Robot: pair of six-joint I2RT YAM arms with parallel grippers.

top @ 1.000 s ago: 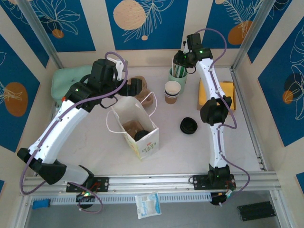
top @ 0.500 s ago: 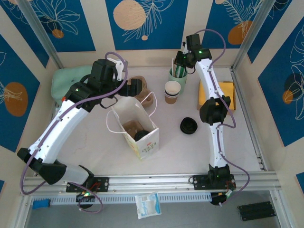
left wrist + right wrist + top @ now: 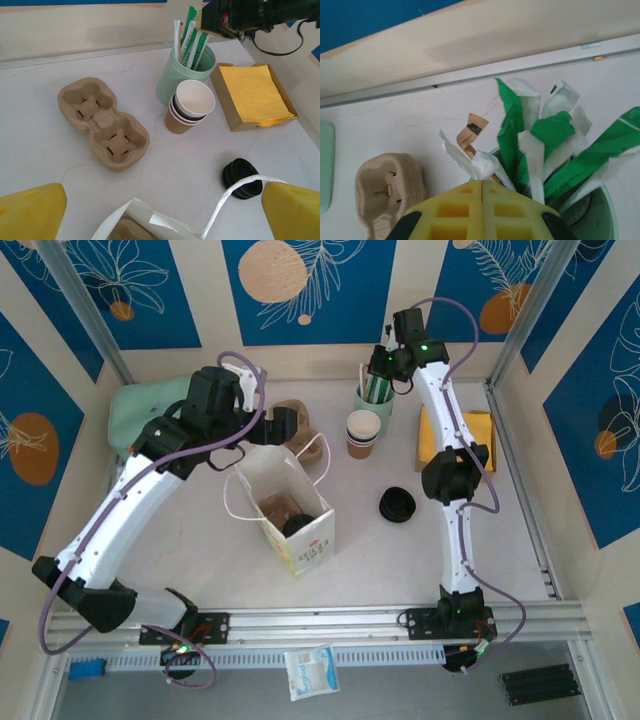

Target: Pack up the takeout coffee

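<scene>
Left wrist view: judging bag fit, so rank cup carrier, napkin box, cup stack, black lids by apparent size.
1. cup carrier and napkin box, about equal
2. cup stack
3. black lids

Takeout coffee [image 3: 296,526], round black lid facing up, cup body hidden from above, inside the open white paper bag [image 3: 312,545], at its near-right end, touching a brown pulp carrier [image 3: 274,507]
</scene>
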